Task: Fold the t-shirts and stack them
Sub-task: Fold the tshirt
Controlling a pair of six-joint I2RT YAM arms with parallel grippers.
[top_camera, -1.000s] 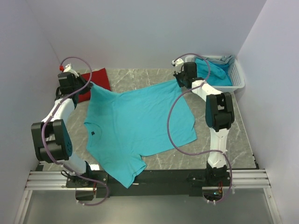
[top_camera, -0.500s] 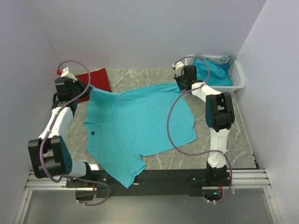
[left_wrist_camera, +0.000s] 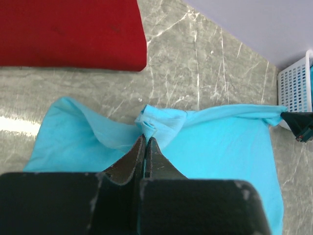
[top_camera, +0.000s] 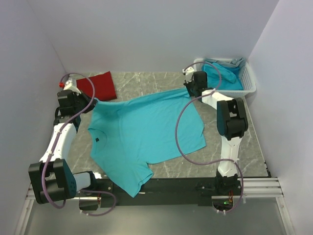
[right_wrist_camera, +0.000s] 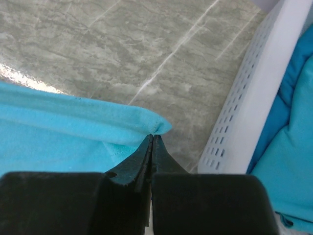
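A turquoise t-shirt [top_camera: 146, 129] with a small dark chest mark lies spread across the marble table. Its far edge is lifted and stretched between both grippers. My left gripper [top_camera: 93, 101] is shut on the shirt's far left corner [left_wrist_camera: 156, 122], just in front of the folded red t-shirt [top_camera: 99, 84]. My right gripper [top_camera: 190, 90] is shut on the far right corner [right_wrist_camera: 157, 126], beside the basket. More turquoise t-shirts [top_camera: 222, 73] lie bunched in the white basket [top_camera: 248, 82].
The white slatted basket wall [right_wrist_camera: 254, 93] stands close to the right of my right gripper. The red t-shirt [left_wrist_camera: 68, 32] lies behind my left gripper. One sleeve [top_camera: 133, 183] hangs over the near table edge. Walls close in on the left, back and right.
My left gripper has pulled its shirt corner toward the near side, away from the red shirt. The right gripper shifted slightly right. The far edge is now stretched straighter.
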